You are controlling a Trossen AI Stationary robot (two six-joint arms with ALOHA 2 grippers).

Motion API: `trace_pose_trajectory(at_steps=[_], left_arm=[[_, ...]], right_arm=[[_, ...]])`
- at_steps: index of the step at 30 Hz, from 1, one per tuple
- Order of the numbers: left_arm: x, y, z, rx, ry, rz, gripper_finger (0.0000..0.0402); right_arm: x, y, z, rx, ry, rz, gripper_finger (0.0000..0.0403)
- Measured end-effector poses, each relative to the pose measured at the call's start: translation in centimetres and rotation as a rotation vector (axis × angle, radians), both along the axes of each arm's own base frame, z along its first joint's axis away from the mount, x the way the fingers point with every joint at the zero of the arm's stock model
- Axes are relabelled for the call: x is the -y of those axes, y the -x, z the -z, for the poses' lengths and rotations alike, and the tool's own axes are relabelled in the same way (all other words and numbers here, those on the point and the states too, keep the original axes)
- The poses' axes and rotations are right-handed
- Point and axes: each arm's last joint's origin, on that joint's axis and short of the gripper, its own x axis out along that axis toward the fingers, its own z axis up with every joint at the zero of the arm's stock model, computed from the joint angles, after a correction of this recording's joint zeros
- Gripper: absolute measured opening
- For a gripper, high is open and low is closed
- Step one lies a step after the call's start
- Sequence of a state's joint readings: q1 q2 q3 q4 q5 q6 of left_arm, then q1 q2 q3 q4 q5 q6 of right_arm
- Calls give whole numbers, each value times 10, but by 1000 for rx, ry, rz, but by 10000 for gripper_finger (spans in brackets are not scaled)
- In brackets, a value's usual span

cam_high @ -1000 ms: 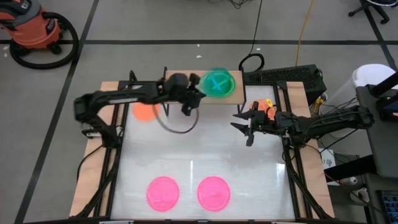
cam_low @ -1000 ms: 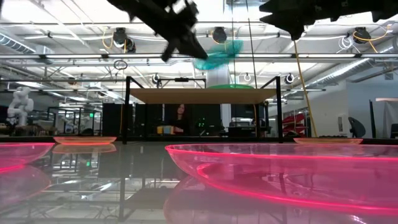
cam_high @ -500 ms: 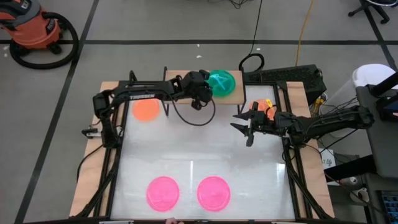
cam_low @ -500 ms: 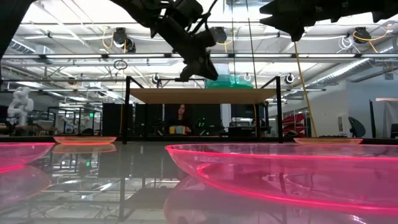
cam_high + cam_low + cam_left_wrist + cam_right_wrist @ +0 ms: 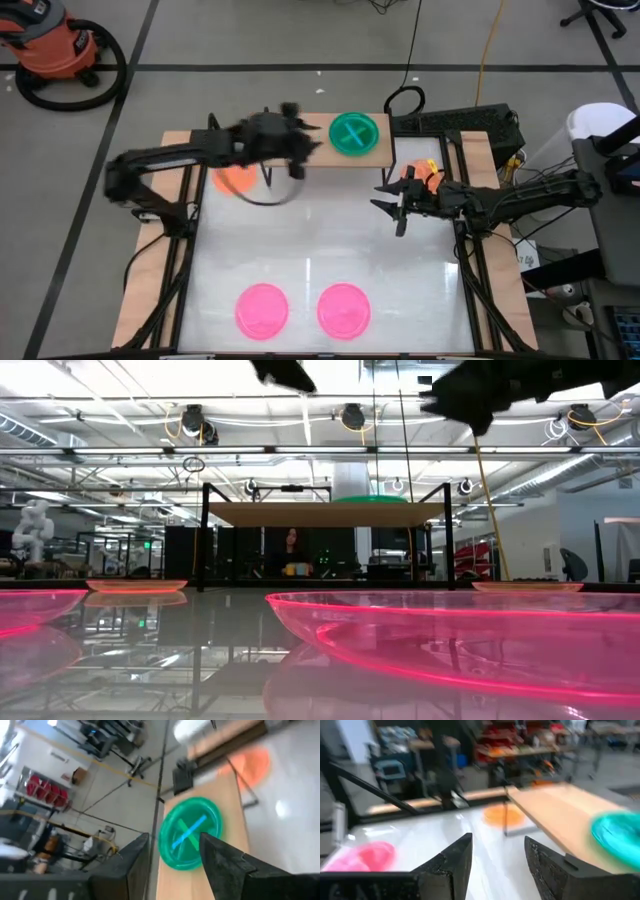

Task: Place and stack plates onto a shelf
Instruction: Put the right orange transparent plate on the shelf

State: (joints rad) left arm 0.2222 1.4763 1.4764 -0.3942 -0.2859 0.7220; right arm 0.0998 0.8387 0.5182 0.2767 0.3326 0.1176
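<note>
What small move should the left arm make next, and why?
Probably down toward the orange plate: the left gripper is open and empty, the green and blue stack lies on the shelf, and that plate is nearest.

Left end effector (image 5: pixel 296 150) raised, fingers apparently parted; right end effector (image 5: pixel 392 207) hovers with fingers spread.

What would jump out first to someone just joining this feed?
The green and cyan plate stack on the right end of the wooden shelf, with the open left gripper just beside it. Next, two pink plates side by side at the table's near edge, and an orange plate under the left arm.
</note>
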Motion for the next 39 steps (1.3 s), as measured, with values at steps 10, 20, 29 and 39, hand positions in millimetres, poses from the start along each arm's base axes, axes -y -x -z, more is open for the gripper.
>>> trace_pose_trajectory(at_steps=[10, 20, 29, 39], left_arm=[[31, 121, -42, 411, 204, 20, 179], [49, 154, 37, 648, 320, 145, 179], [52, 147, 106, 734, 363, 179, 179], [53, 152, 124, 823, 391, 193, 179]], right_arm=[[6, 9, 9, -348, -22, 176, 164], [17, 15, 19, -638, -35, 320, 164], [21, 20, 49, -955, -128, 363, 164], [22, 19, 67, -1125, -146, 433, 164]])
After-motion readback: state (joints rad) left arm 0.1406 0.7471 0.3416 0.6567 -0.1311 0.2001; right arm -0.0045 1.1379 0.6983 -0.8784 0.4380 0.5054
